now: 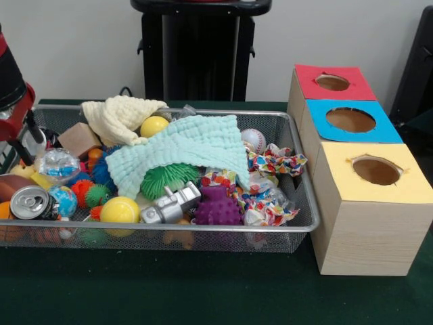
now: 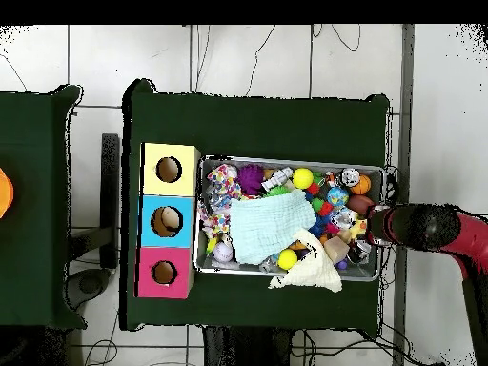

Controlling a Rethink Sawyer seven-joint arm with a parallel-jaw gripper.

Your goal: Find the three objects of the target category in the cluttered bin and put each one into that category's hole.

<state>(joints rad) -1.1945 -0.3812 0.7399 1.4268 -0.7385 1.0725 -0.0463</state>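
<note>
The wire mesh bin (image 1: 298,227) is full of clutter and also shows in the overhead view (image 2: 291,160). A tan-orange plush (image 1: 178,237) shows through the bin's front wall, under the silver toy robot; in the overhead view it (image 2: 271,175) lies beside the purple spiky ball. What looks like a yellow rubber duck also shows near my gripper. The red-topped box's hole (image 1: 332,82) is the farthest of the three, and it shows in the overhead view (image 2: 164,273). My gripper (image 1: 26,143) hangs over the bin's left end, far from the boxes; in the overhead view it (image 2: 368,229) is at the bin's right end. It is fully open.
A teal cloth (image 1: 183,152) and a cream cloth (image 1: 122,115) cover the bin's middle. Around them lie a silver toy robot (image 1: 169,205), a purple spiky ball (image 1: 218,206), a yellow ball (image 1: 120,210), a can (image 1: 30,202) and a baseball (image 1: 254,140). Blue-topped (image 1: 350,120) and yellow-topped (image 1: 376,170) holes are nearer.
</note>
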